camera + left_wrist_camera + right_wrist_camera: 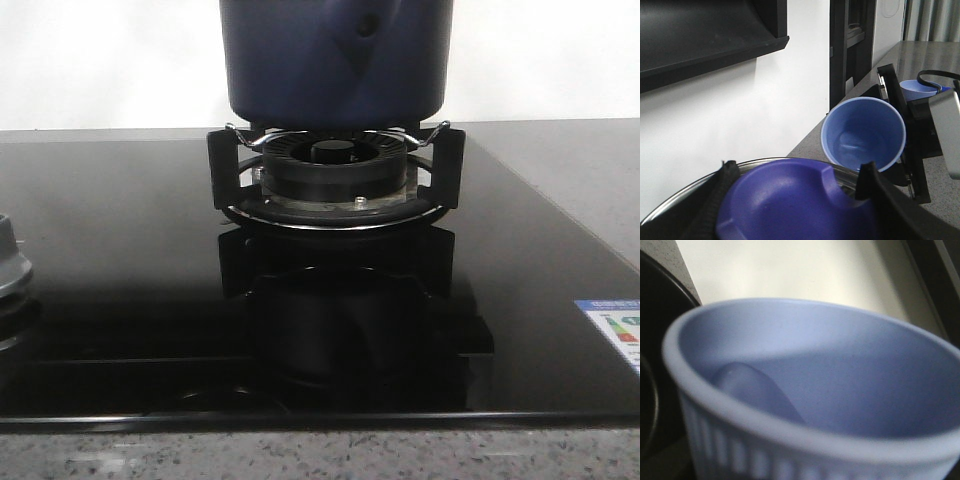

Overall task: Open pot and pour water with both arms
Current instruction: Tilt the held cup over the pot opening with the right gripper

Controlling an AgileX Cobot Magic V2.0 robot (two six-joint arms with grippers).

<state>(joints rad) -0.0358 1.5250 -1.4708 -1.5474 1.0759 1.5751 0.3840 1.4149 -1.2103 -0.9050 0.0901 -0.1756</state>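
The dark navy pot (335, 60) stands on the black burner (335, 175) at the middle back of the hob; its top is cut off by the front view. Neither gripper shows in that view. In the left wrist view my left gripper (795, 187) is shut on the purple-blue knob (790, 205) of the steel-rimmed lid (765, 162), one finger (722, 192) on each side. Just beyond, my right gripper (902, 135) holds a light blue ribbed cup (862, 132), tilted with its mouth toward the lid. That cup (805, 390) fills the right wrist view and hides the fingers.
The burner sits on a glossy black glass hob (120, 260) set in a speckled stone counter (300, 455). A grey burner part (12, 265) is at the left edge, and an energy label (612, 330) at the right. A second blue cup (917, 90) stands farther back. A black hood (700, 40) hangs overhead.
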